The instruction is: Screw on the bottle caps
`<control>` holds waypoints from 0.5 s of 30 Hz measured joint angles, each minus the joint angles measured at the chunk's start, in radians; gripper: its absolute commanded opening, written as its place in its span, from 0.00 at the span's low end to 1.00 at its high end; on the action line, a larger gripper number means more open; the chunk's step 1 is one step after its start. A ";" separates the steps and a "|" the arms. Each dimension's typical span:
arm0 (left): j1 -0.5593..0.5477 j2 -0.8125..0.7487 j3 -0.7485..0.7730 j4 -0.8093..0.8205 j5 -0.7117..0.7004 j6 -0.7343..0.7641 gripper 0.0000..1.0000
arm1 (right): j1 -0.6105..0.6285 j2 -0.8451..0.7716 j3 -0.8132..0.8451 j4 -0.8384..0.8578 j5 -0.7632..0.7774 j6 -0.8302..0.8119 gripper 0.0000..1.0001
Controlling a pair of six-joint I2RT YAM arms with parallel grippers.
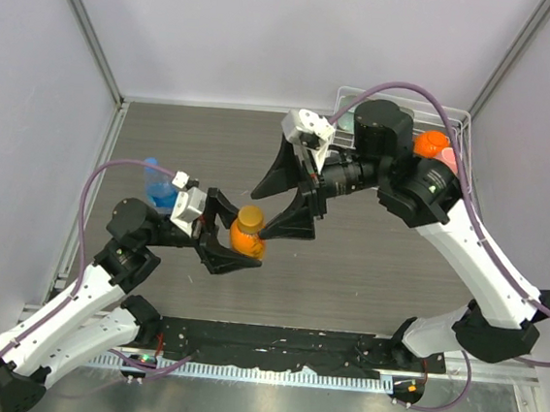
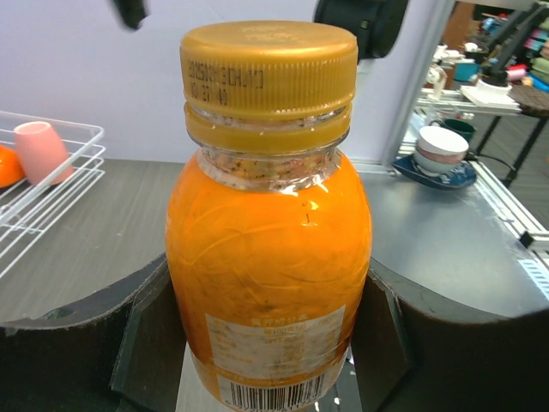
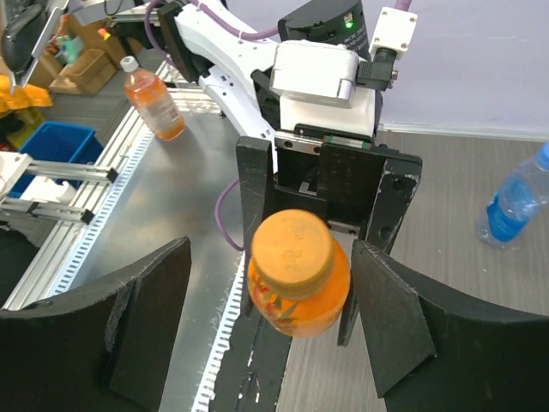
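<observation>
Left fingers point(image 2: 77, 360) grip bottle point(image 2: 268, 257) (cap point(image 2: 268, 69) on).

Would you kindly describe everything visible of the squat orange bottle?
The squat orange bottle is clear plastic full of orange liquid, with a printed label and barcode low on its body. A gold-amber cap sits on its neck. It is held upright, clamped on both sides by the left gripper. The open right gripper flanks the cap without touching it.

You've got the L gripper point(image 1: 242, 236) clamped on the squat orange bottle point(image 1: 248, 235). The R gripper point(image 1: 263, 214) sits just right of that bottle, its 2 fingers spread. Left of it is the blue bottle point(image 1: 157, 188); far upper right, a wire rack point(image 1: 349, 97) w/ an orange ball point(image 1: 431, 143).
</observation>
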 measured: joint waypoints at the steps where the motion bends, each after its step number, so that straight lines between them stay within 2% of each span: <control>1: -0.001 0.000 0.000 0.001 0.019 -0.009 0.00 | 0.000 0.012 0.000 0.008 -0.019 0.001 0.80; 7: -0.001 0.000 0.000 0.003 0.073 -0.033 0.00 | -0.005 0.037 -0.043 0.126 -0.111 0.036 0.78; 15: -0.001 -0.001 0.000 0.009 0.064 -0.040 0.00 | -0.005 0.035 -0.144 0.307 -0.174 0.136 0.75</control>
